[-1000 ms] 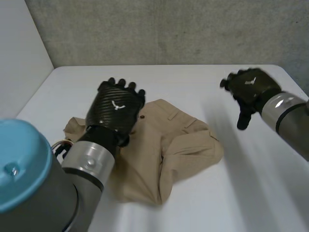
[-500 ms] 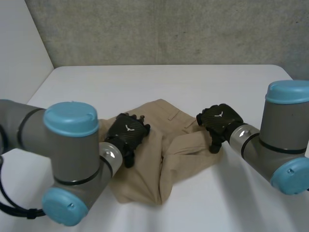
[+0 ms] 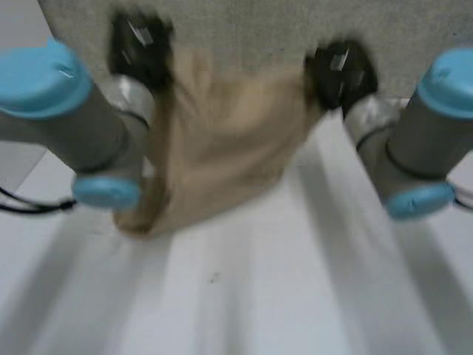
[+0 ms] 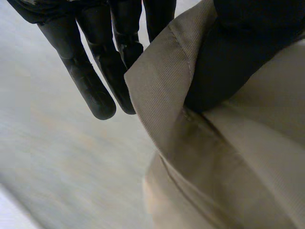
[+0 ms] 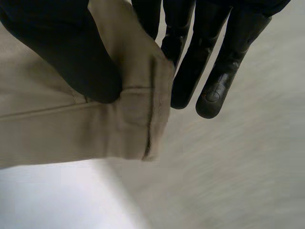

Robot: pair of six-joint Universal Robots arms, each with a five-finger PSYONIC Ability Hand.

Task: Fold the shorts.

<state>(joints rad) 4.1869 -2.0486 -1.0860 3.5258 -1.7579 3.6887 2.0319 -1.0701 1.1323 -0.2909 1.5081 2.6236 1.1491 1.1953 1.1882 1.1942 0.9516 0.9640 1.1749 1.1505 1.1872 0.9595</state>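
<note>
Background: grey wall [image 3: 259, 29] is standing behind the white table [image 3: 295, 296].
Shorts [image 3: 229, 140]: hanging over the table, spreading between my two hands.
Left hand [image 4: 86, 81]: I am pinching one top corner, thumb against fingers.
Right hand [image 5: 71, 52]: I am pinching the other top corner likewise.

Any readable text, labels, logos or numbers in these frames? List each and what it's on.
No readable text anywhere.
Back of left hand: pale mark, too blurred to read.
Back of right hand: pale mark, too blurred to read.
On the shorts: no label or print visible.
</note>
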